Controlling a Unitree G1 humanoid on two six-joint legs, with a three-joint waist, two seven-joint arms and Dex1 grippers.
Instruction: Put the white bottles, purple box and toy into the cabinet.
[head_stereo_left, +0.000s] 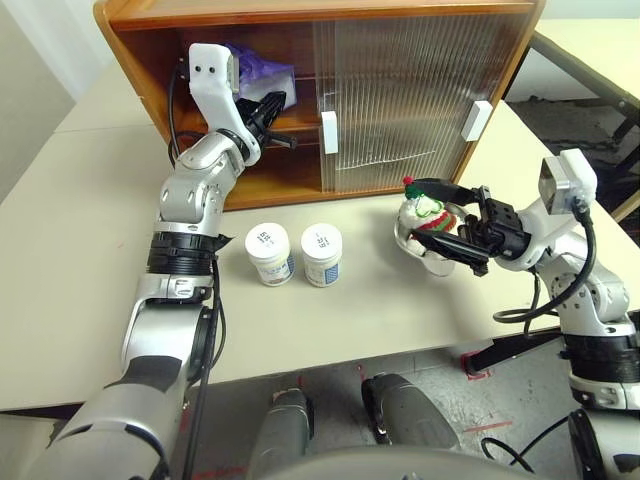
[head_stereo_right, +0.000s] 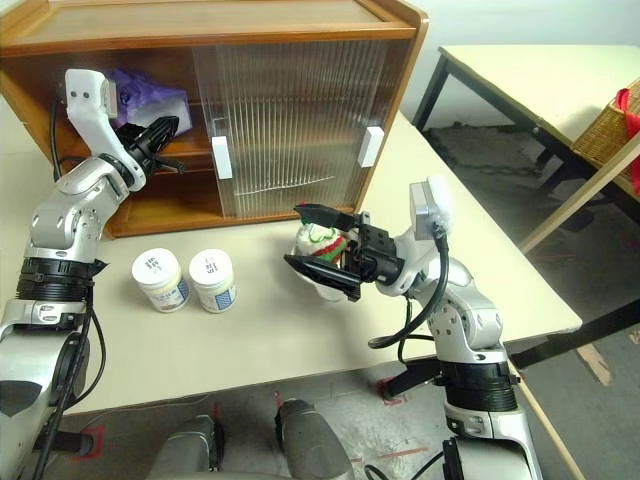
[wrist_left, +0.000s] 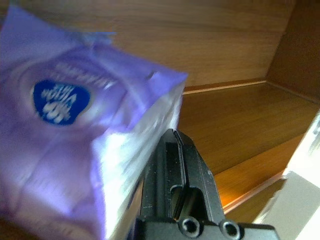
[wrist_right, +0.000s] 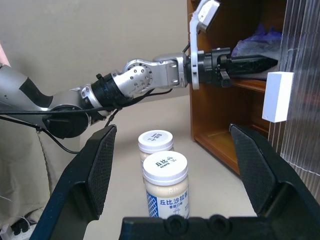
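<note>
The cabinet (head_stereo_left: 330, 15) stands at the back of the table with its left side open. On its upper shelf lies the purple box (head_stereo_left: 255, 62), also in the left wrist view (wrist_left: 65, 130). My left gripper (head_stereo_left: 280, 105) reaches into the opening, shut, its fingertips (wrist_left: 172, 137) right beside the box. Two white bottles (head_stereo_left: 269, 252) (head_stereo_left: 322, 254) stand side by side on the table in front of the cabinet. The toy (head_stereo_left: 428, 222) sits on the table to their right. My right gripper (head_stereo_left: 408, 215) hovers at the toy, jaws wide open and empty in the right wrist view (wrist_right: 173, 131).
Ribbed sliding doors (head_stereo_left: 420, 90) with white handles (head_stereo_left: 329, 132) cover the cabinet's middle and right. The beige table (head_stereo_left: 90, 260) has bare room to the left and in front. A second table (head_stereo_right: 540, 70) and a wicker basket (head_stereo_right: 610, 120) stand to the right.
</note>
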